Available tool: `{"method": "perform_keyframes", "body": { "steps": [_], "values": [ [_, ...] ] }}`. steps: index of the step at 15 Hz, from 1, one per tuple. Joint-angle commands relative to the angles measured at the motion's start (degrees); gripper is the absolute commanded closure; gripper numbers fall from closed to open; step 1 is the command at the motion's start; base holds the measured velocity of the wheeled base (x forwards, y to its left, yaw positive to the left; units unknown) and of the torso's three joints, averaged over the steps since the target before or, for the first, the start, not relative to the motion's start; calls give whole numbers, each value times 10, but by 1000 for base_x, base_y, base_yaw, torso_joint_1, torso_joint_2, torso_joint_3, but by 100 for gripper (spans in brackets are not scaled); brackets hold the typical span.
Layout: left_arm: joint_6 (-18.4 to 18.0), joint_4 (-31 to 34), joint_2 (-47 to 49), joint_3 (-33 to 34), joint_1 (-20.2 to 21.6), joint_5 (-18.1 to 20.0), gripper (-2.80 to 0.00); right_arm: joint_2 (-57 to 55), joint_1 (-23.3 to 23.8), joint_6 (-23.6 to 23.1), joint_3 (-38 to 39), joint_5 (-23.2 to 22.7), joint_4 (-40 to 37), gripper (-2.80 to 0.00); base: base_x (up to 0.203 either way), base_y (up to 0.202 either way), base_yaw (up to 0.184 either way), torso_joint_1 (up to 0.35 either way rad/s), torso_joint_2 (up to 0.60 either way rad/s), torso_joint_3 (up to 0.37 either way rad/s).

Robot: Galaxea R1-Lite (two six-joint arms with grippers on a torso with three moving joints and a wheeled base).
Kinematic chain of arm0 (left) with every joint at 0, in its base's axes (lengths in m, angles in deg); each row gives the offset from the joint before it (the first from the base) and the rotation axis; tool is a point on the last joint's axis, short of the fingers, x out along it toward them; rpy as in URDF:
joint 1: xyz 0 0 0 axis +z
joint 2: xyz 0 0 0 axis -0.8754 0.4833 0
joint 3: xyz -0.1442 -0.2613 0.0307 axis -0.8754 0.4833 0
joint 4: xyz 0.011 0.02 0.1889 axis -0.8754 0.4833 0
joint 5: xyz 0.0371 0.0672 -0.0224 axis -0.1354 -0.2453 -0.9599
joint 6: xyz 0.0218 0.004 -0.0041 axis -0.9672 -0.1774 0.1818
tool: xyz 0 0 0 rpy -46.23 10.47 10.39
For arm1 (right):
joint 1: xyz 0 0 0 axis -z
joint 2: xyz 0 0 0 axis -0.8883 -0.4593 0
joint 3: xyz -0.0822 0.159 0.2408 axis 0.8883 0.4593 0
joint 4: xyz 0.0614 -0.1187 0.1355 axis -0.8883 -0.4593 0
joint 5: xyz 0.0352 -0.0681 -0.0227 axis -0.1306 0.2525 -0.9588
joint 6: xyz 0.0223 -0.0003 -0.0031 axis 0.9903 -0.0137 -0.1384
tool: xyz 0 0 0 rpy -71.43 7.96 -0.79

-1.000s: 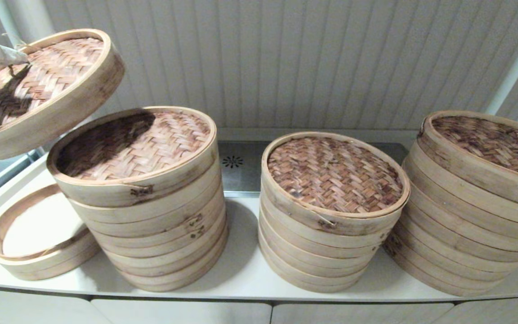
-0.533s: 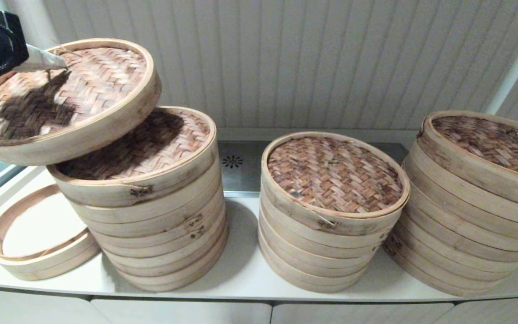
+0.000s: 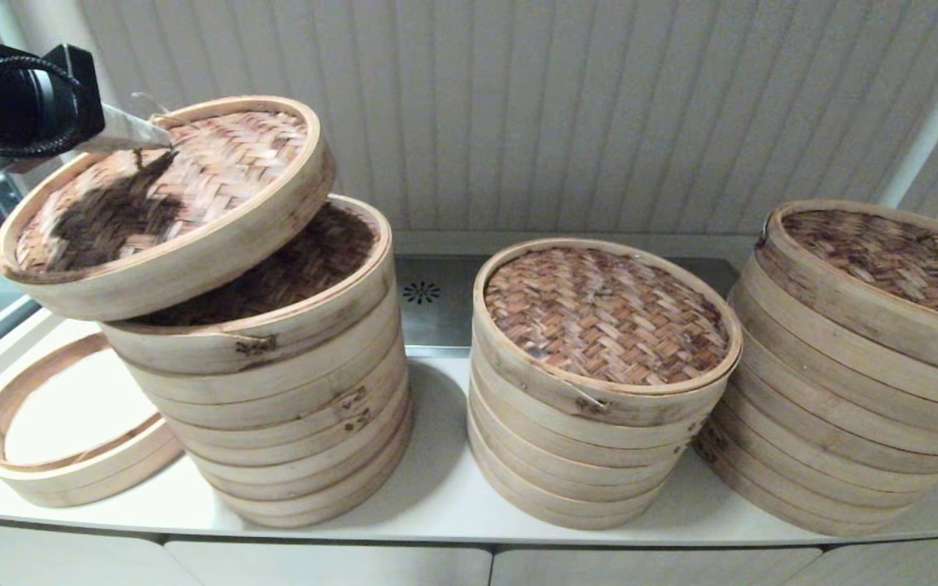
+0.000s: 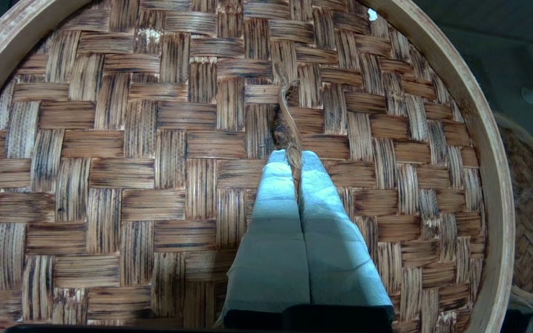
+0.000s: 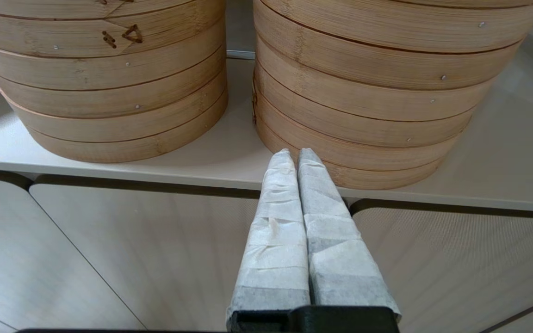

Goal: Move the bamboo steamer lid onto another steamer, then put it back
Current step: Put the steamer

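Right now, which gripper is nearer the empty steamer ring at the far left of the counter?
Left. The left gripper holds the bamboo steamer lid by its loop, above the empty steamer ring. The right gripper sits low before the counter by the two rightmost stacks.

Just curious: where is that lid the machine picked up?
The bamboo steamer lid hangs tilted from the left gripper, above the leftmost lidded stack.

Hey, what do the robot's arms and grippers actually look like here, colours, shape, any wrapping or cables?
Both look alike. The left gripper has two long tapered jaws wrapped in pale grey-white fabric tape, narrowing to rounded tips, set in a black base. In the head view its wrist housing is a bulky black block with a ribbed black cable along it. The right gripper shows the same creased, taped jaws and black mount. No markings visible.
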Motion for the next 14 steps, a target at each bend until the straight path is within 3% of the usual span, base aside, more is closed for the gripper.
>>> {"method": "perform_keyframes", "body": {
  "steps": [1, 9, 14],
  "values": [
    [1, 0, 5, 5, -8, -9, 0, 1, 0, 0, 0, 0, 0, 0, 0, 0, 0, 0, 0, 0],
    [-12, 0, 15, 4, -31, -13, 0, 1, 0, 0, 0, 0, 0, 0, 0, 0, 0, 0, 0, 0],
    [-12, -3, 25, 8, -66, -60, 0, 1, 0, 0, 0, 0, 0, 0, 0, 0, 0, 0, 0, 0]
  ]
}}
